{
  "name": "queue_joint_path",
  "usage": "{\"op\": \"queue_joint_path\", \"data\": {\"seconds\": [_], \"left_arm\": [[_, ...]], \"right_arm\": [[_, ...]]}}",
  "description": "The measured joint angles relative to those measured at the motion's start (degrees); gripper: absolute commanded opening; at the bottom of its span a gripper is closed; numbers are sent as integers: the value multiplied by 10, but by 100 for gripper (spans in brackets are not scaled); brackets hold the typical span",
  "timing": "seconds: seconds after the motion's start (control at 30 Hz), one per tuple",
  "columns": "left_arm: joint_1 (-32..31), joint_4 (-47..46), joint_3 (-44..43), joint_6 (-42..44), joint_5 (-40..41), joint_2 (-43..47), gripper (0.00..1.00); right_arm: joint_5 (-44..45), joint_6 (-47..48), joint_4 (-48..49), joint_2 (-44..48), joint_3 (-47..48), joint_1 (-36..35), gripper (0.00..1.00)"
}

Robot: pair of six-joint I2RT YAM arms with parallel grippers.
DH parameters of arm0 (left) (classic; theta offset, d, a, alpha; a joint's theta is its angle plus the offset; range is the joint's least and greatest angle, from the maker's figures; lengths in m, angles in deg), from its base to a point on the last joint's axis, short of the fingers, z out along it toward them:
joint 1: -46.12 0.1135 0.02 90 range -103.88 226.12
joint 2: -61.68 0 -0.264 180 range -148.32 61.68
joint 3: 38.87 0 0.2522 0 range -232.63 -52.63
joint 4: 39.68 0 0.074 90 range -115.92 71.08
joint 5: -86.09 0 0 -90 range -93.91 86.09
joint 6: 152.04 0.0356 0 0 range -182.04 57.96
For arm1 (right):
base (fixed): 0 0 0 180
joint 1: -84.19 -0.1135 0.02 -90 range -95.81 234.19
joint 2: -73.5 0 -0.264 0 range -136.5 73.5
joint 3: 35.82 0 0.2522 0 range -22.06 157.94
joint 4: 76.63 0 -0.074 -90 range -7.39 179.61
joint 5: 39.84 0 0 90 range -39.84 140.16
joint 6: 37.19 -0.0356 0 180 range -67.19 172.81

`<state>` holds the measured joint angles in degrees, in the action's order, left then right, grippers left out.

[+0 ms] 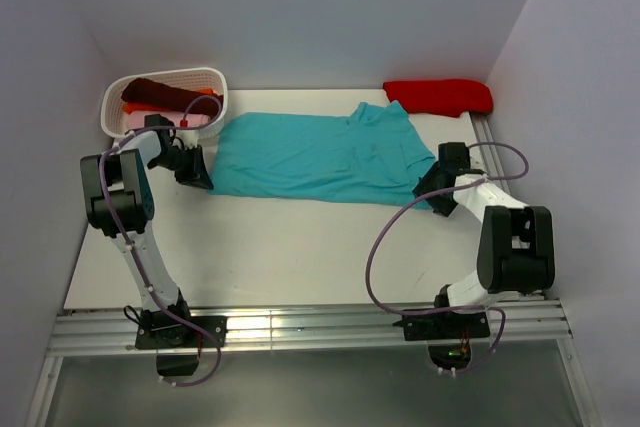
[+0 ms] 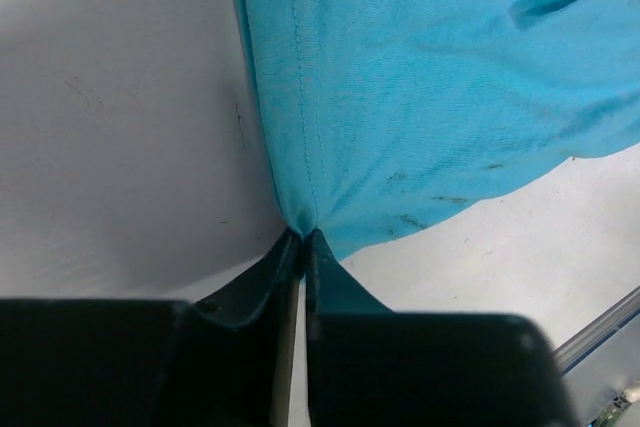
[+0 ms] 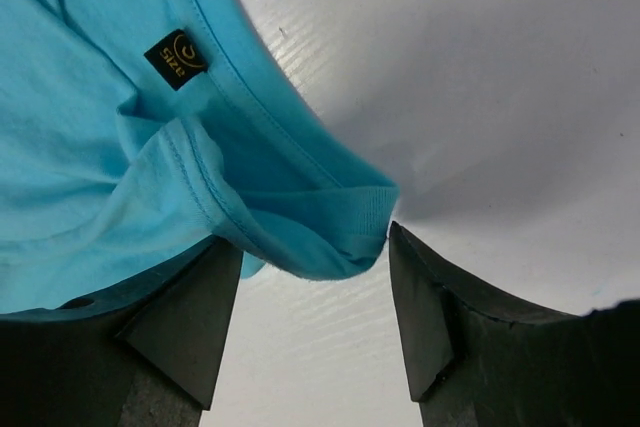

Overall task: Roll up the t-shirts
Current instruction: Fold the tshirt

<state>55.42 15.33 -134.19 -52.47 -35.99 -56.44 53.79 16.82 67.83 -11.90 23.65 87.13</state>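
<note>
Here, the teal shirt [image 1: 320, 157] lies spread flat across the far half of the white desk [image 1: 280, 247], running from one arm to the other. Its hem end is on the left and its neck end on the right.

The left tool [image 1: 195, 172] is down at the shirt's near left corner. In the left wrist view, the left tool [image 2: 303, 239] has its jaws drawn almost together, with the tip of the hem corner nipped between them. The cloth fans out from that point.

The right tool [image 1: 432, 192] is at the near right end of the shirt. In the right wrist view, the right tool [image 3: 315, 242] stands wide open and grips nothing. A folded bit of the ribbed edge sits between the jaws, with the right jaw just beside it. A small black label [image 3: 175, 57] shows on the inside of the cloth nearby.

A white basket [image 1: 215, 82] stands at the far left corner, just beyond the left tool. It holds a maroon shirt [image 1: 155, 92], an orange shirt [image 1: 200, 94] and a pink shirt [image 1: 135, 122]. A red shirt [image 1: 440, 95] lies bunched at the far right, against the wall and apart from the teal one.
</note>
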Motion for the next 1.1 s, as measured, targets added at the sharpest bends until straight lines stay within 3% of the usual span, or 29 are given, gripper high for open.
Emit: {"op": "queue_joint_path", "data": {"seconds": [0.13, 0.33, 0.47, 0.53, 0.73, 1.1], "left_arm": [[-2, 0, 0, -2, 2, 0, 0], [-14, -3, -1, -3, 7, 1, 0], [-24, -5, -1, -2, 17, 3, 0], [-28, -6, 1, -2, 26, 8, 0], [-34, -10, 23, 17, 58, 31, 0], [-8, 39, 84, 86, 93, 83, 0]], "right_arm": [[0, 8, 4, -16, 5, 4, 58], [0, 17, 9, -22, 5, 8, 37], [0, 25, 9, -22, 5, 9, 14], [0, 27, 7, -21, 5, 9, 8], [3, 33, -23, 28, 0, 9, 1], [-24, 41, -98, 167, -57, 8, 0]]}}
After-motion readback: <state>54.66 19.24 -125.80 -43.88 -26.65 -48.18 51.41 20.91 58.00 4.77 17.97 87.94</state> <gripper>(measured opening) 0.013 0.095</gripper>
